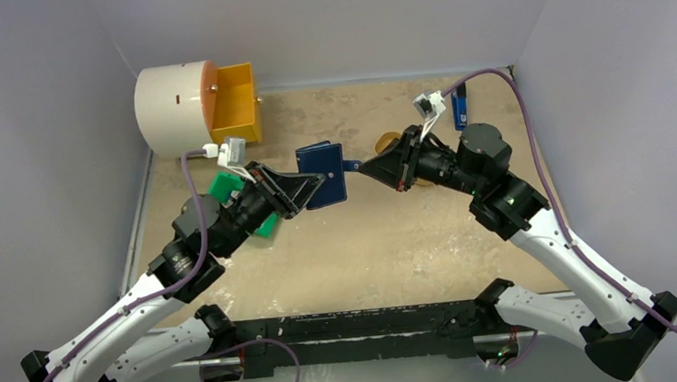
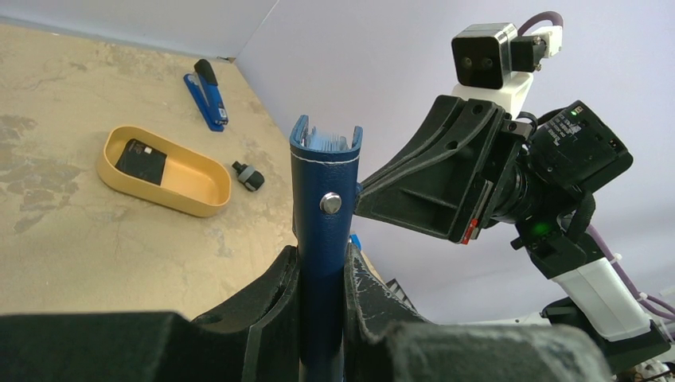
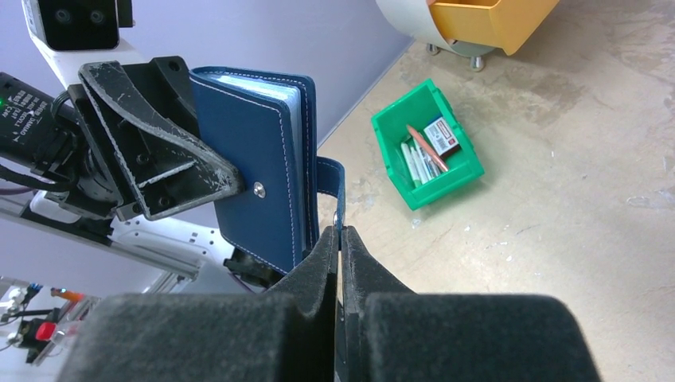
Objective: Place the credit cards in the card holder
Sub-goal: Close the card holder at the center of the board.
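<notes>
The card holder (image 1: 324,174), a small navy wallet with a light stud, is held up off the table between the two arms. My left gripper (image 2: 322,270) is shut on its lower body, and the card holder (image 2: 322,207) stands upright between the fingers. Pale plastic sleeve edges (image 2: 326,143) show in its top mouth. My right gripper (image 3: 341,232) is shut on the snap tab (image 3: 333,187), which sticks out from the card holder (image 3: 255,159). In the top view the right gripper (image 1: 360,164) meets the holder's right edge and the left gripper (image 1: 311,189) its left side.
A mustard-yellow oval tray (image 2: 163,171) holds a dark flat item (image 2: 142,161). A blue stapler (image 2: 207,95) and a small black-and-grey piece (image 2: 249,177) lie near it. A green bin (image 3: 426,147) holds pens. A white drum with a yellow drawer (image 1: 193,107) stands back left.
</notes>
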`<action>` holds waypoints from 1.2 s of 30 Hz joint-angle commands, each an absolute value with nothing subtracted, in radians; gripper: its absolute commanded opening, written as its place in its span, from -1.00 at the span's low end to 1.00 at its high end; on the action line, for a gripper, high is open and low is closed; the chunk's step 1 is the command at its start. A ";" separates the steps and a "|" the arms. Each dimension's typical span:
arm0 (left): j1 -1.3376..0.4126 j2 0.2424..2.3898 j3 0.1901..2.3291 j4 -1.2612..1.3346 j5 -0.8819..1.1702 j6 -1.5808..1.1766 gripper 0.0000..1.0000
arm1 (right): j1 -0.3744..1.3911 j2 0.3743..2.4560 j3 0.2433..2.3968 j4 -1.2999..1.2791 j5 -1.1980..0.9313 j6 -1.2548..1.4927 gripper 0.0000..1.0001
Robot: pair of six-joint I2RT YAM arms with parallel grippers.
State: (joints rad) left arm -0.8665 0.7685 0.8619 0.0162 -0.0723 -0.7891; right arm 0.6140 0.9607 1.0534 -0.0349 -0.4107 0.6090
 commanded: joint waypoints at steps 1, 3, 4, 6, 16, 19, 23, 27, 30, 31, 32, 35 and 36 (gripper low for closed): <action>-0.869 0.748 0.911 0.058 -0.090 -0.770 -1.00 | 0.609 0.936 1.083 0.020 -0.422 0.584 -1.00; -0.869 0.755 0.923 0.041 -0.120 -0.770 -1.00 | 0.610 0.938 1.103 0.008 -0.427 0.556 -1.00; -0.869 0.763 0.936 0.023 -0.139 -0.768 -1.00 | 0.609 0.942 1.114 0.003 -0.419 0.542 -1.00; -0.868 0.787 0.963 -0.028 -0.185 -0.763 -1.00 | 0.609 0.959 1.152 -0.049 -0.384 0.483 -1.00; -0.868 0.889 0.990 -0.050 -0.278 -0.751 -1.00 | 0.611 0.983 1.222 -0.204 -0.411 0.338 -1.00; -0.869 0.900 0.973 -0.027 -0.288 -0.757 -1.00 | 0.611 0.986 1.196 -0.186 -0.449 0.337 -1.00; -0.868 0.924 0.969 -0.026 -0.286 -0.757 -1.00 | 0.611 0.987 1.147 -0.134 -0.484 0.364 -1.00; -0.868 0.933 0.947 -0.024 -0.285 -0.760 -1.00 | 0.611 0.970 1.065 -0.049 -0.486 0.415 -1.00; -0.868 0.930 0.925 -0.016 -0.287 -0.762 -1.00 | 0.611 0.974 1.047 -0.034 -0.490 0.421 -1.00; -0.868 0.930 0.921 -0.015 -0.288 -0.764 -1.00 | 0.611 0.974 1.045 -0.032 -0.490 0.422 -1.00; -0.868 0.930 0.919 -0.019 -0.290 -0.763 -1.00 | 0.611 0.974 1.045 -0.030 -0.487 0.421 -1.00; -0.869 0.926 0.916 -0.030 -0.297 -0.757 -1.00 | 0.611 0.970 1.046 -0.027 -0.474 0.415 -1.00; -0.868 0.924 0.915 -0.032 -0.299 -0.756 -1.00 | 0.611 0.969 1.046 -0.026 -0.468 0.413 -1.00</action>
